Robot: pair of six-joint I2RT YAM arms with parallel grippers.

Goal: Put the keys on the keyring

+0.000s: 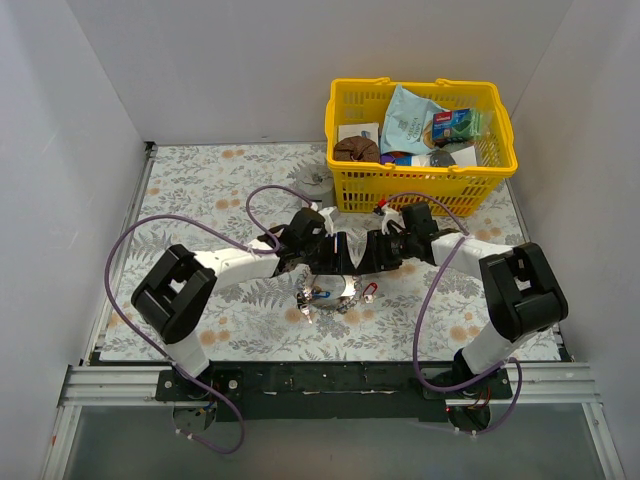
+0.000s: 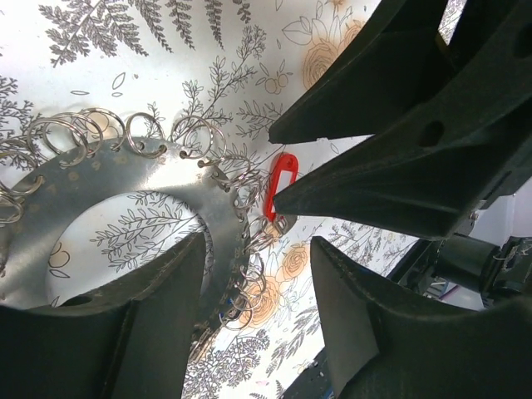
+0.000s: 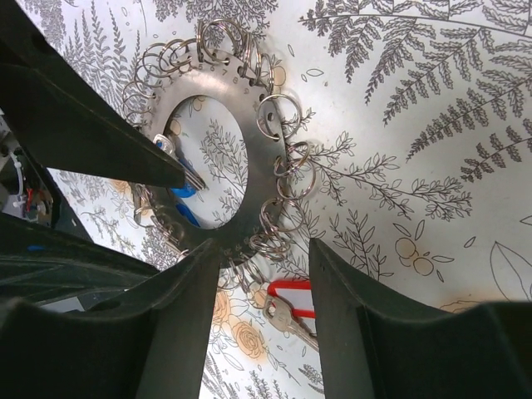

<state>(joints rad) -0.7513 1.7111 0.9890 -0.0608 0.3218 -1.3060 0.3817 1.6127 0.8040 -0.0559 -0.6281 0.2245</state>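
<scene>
Keyring (image 1: pixel 330 297) flat near the table's (image 1: pixel 200 190) 6 o'clock, left gripper (image 2: pixel 259 245) and right gripper (image 3: pixel 264 248) half-spread astride its rim, apparently clasping nothing; a skewed closure could flip it or shove the red key (image 3: pixel 291 293), at its 3 o'clock, aside.

Keyring (image 1: pixel 330 297) on table (image 1: pixel 200 190) ctr; basket (image 1: pixel 470 185) behind it, far R corner.

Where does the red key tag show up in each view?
Top external: red key tag near centre, just right of the keyring.
Left wrist: red key tag mid-frame, right of the keyring.
Right wrist: red key tag bottom centre, below the keyring.
Shared landmark: the keyring.
</scene>
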